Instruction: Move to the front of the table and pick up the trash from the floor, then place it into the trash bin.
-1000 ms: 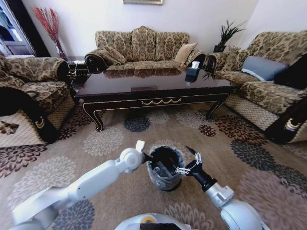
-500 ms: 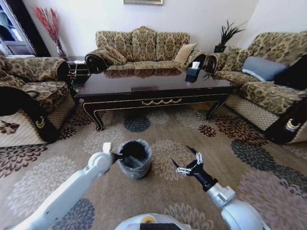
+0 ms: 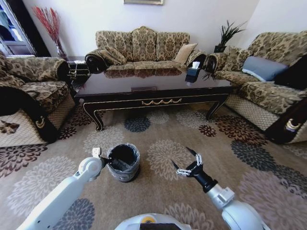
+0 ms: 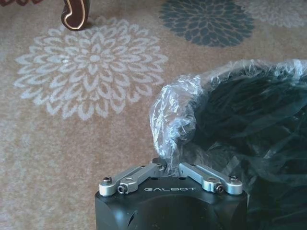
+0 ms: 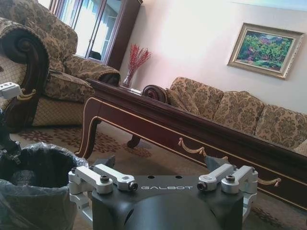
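The trash bin (image 3: 123, 163), a small black bucket lined with a crinkled grey bag, stands on the floor (image 3: 158, 132) in front of the table (image 3: 153, 85). My left gripper (image 3: 108, 160) is shut on the bin's left rim. In the left wrist view the left gripper (image 4: 168, 165) pinches the bag's folded edge on the trash bin (image 4: 240, 129). My right gripper (image 3: 180, 156) hovers open and holds nothing, to the right of the bin and apart from it. The right gripper (image 5: 163, 165) also has the trash bin (image 5: 33, 191) beside it. The trash is out of view.
Patterned sofas (image 3: 141, 48) ring the table on the left, back and right. A dark tissue box (image 3: 193, 73) sits on the tabletop. The table's carved leg (image 3: 97, 122) stands just beyond the bin. Open carpet (image 3: 240, 158) lies to the right of my right arm.
My left arm has dragged the trash bin leftward across the carpet, away from the right gripper. The right gripper has hardly moved and stays open.
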